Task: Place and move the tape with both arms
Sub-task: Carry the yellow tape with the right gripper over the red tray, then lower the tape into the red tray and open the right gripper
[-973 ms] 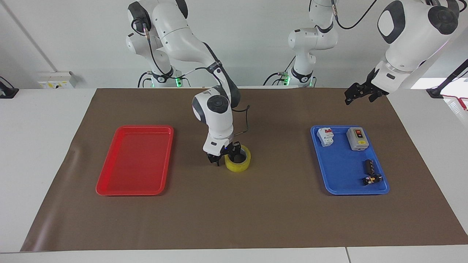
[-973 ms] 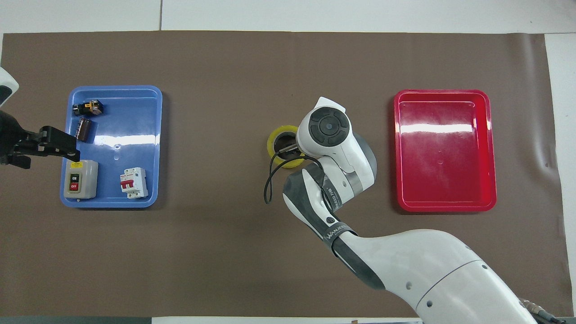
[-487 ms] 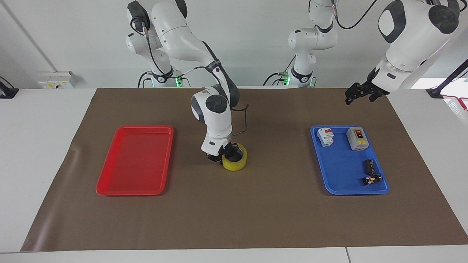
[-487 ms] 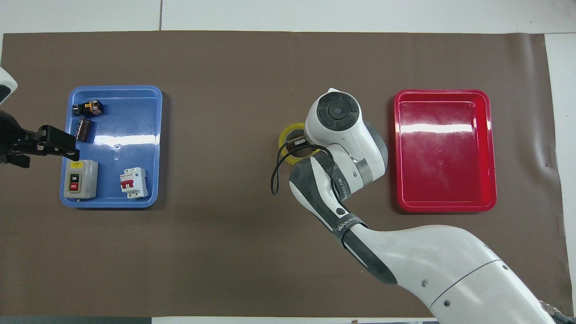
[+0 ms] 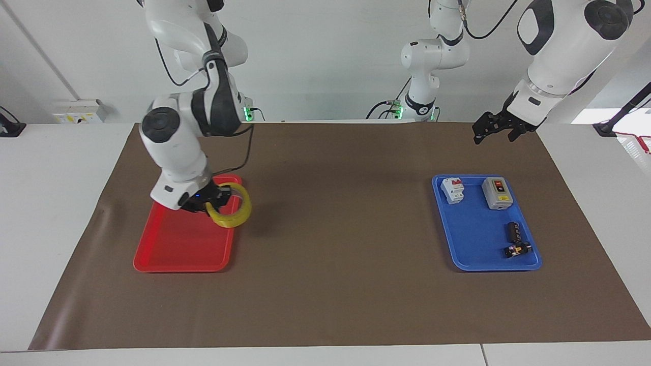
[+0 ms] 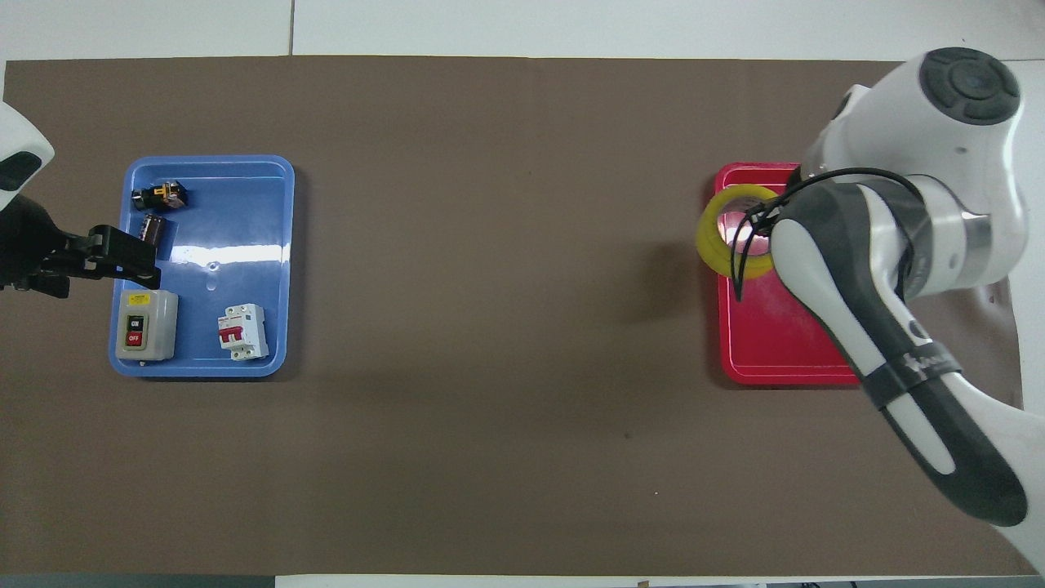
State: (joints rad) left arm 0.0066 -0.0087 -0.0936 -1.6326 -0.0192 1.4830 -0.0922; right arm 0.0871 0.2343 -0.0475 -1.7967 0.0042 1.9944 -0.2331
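The yellow tape roll (image 5: 231, 221) hangs tilted in my right gripper (image 5: 212, 201), which is shut on its rim with one finger inside the ring. It is held in the air over the red tray (image 5: 173, 249), above the tray's edge toward the table's middle. In the overhead view the tape (image 6: 707, 241) overlaps the rim of the red tray (image 6: 784, 343), and the arm hides the fingers. My left gripper (image 5: 492, 130) is open and empty, waiting in the air at the left arm's end of the table, by the blue tray (image 5: 473, 239); it also shows in the overhead view (image 6: 122, 261).
The blue tray (image 6: 237, 212) holds a grey on/off switch box (image 6: 144, 325), a white circuit breaker (image 6: 242, 331) and two small dark parts (image 6: 159, 196). A brown mat (image 5: 346, 284) covers the table. Two smaller white arms (image 5: 424, 61) stand at the robots' edge.
My right gripper has lifted the tape off the mat's middle and carried it to over the red tray. The left gripper has barely shifted.
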